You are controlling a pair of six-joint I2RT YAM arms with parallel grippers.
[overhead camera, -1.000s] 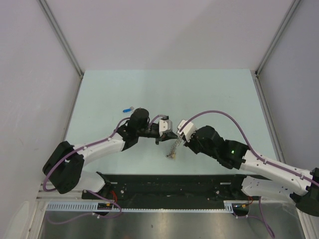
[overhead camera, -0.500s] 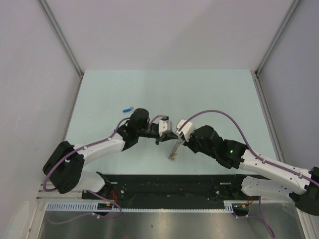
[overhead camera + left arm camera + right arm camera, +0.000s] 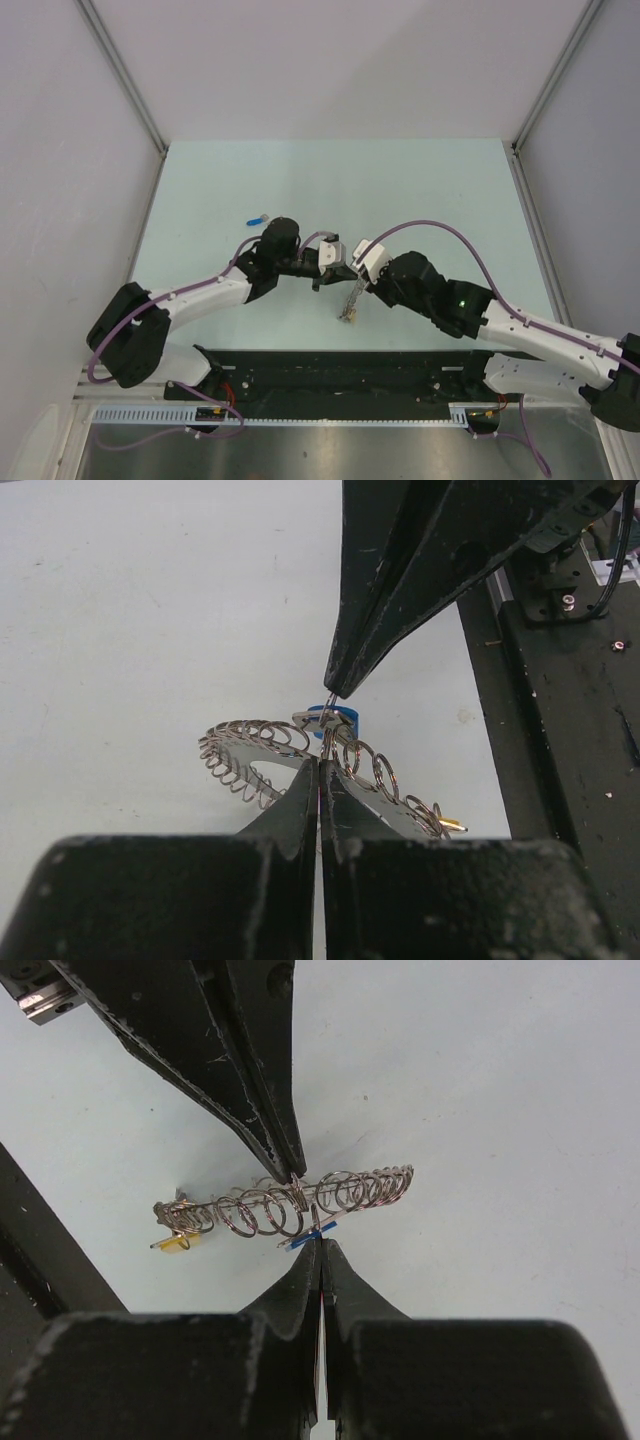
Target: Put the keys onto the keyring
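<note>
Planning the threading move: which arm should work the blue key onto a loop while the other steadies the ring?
Right, probably. The right gripper appears shut on the blue key, close against the loops of the keyring. The left gripper is shut on one loop, so it suits anchoring.

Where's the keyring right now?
Top view, table centre toward the near edge: the keyring sits between the shut left tool and right tool, their tips meeting at its wire loops beside a blue key.
</note>
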